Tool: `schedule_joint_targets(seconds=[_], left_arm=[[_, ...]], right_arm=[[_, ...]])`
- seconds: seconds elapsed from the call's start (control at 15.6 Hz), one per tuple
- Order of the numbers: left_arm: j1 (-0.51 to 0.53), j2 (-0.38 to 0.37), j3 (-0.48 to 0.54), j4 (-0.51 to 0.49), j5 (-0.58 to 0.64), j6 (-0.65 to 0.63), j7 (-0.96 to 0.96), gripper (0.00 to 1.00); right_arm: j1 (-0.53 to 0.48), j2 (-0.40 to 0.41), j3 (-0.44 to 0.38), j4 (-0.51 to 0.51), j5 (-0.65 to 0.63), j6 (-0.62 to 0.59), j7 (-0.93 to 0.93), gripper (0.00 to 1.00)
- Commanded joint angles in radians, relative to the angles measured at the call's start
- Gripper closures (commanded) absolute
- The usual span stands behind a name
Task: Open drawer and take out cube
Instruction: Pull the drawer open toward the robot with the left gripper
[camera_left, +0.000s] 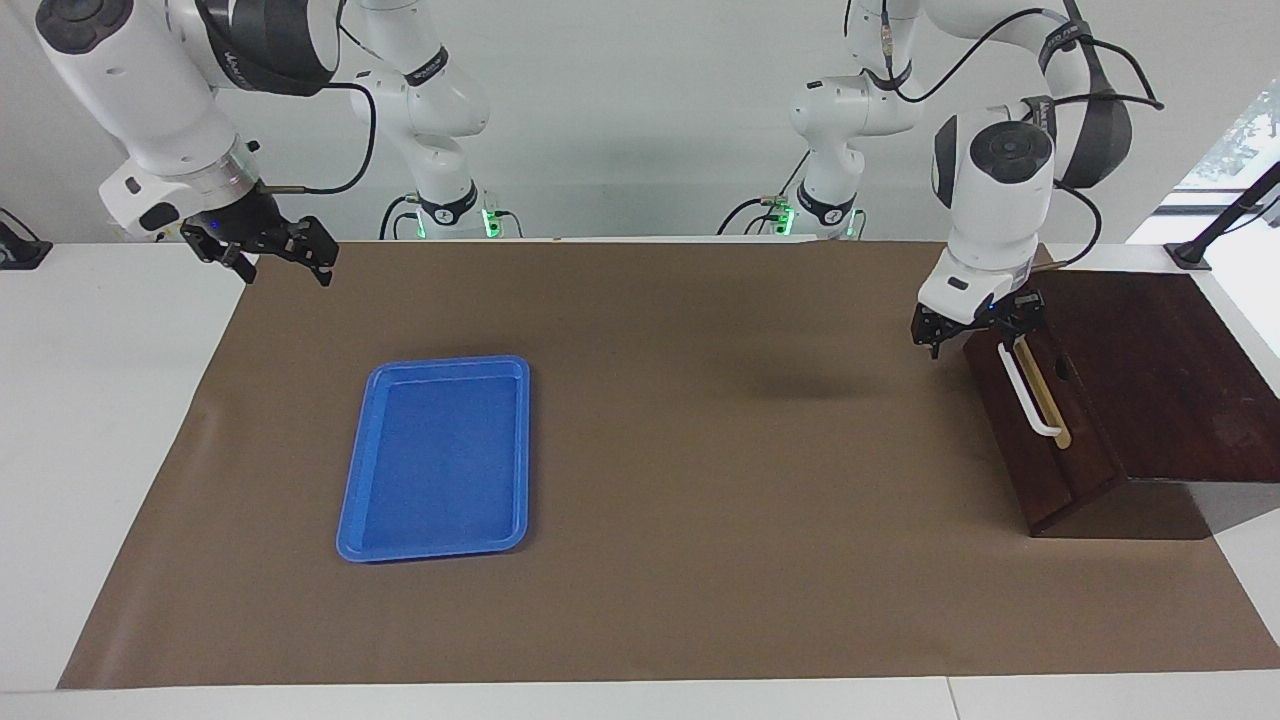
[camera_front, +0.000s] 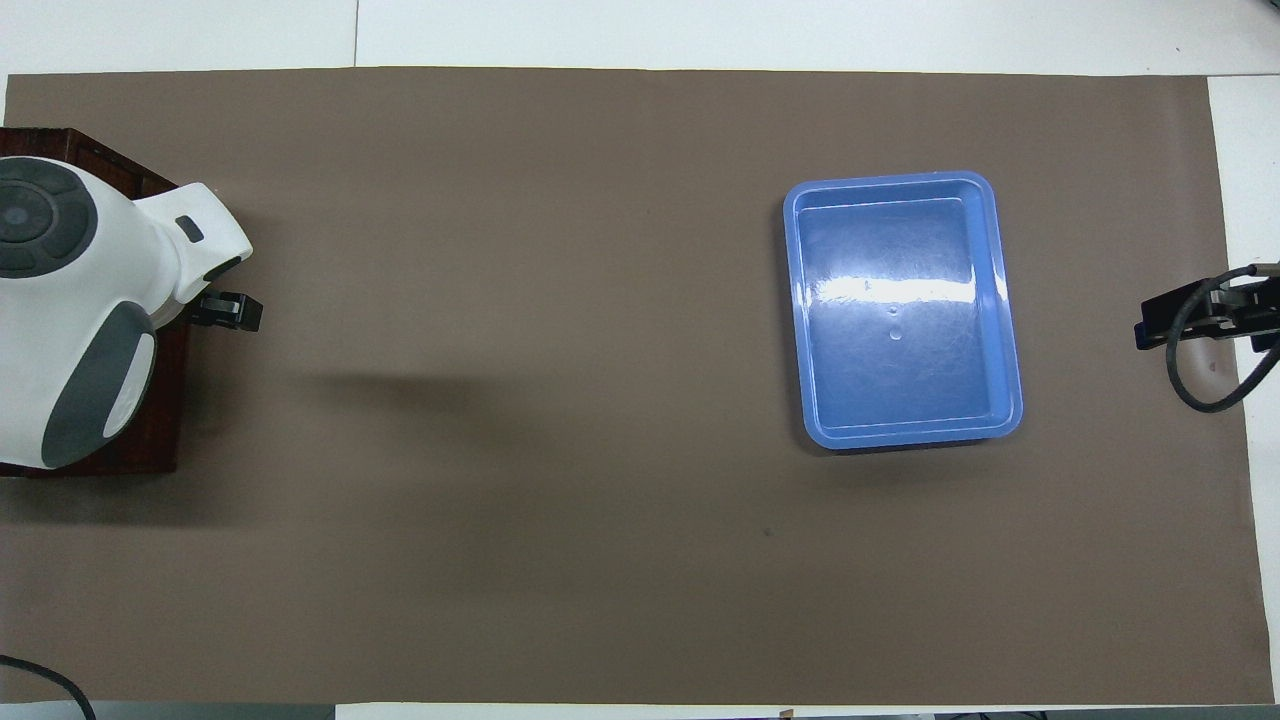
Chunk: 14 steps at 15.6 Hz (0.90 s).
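Note:
The dark brown wooden box (camera_left: 1160, 370) stands at the left arm's end of the table. Its drawer (camera_left: 1040, 460) is closed, with the white bar handle (camera_left: 1030, 395) on its dark front. My left gripper (camera_left: 978, 335) is open and hangs low in front of the drawer, at the end of the handle nearer to the robots; I cannot tell if it touches. In the overhead view the left arm covers most of the box (camera_front: 168, 400), and only the left gripper's tip (camera_front: 232, 311) shows. The yellow cube is hidden. My right gripper (camera_left: 272, 255) is open, empty and waits, raised.
An empty blue plastic tray (camera_left: 435, 460) lies on the brown mat toward the right arm's end; it also shows in the overhead view (camera_front: 900, 310). The right gripper (camera_front: 1200, 320) hangs over the mat's edge at that end.

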Motion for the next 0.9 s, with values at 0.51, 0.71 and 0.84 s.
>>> schedule_joint_targets(seconds=[0.51,0.71,0.84], left_arm=[[0.118,0.016,0.006,-0.159,0.048,0.281,0.043,0.00],[0.110,0.037,0.006,-0.162,0.048,0.289,0.031,0.00],[0.104,0.043,0.006,-0.162,0.048,0.303,0.020,0.00]], right_arm=[[-0.006,-0.003,0.008,0.001,0.002,0.005,0.009,0.00],[-0.006,-0.003,0.008,0.001,0.002,0.007,0.009,0.00],[-0.006,-0.002,0.008,0.001,0.002,0.007,0.009,0.00]])
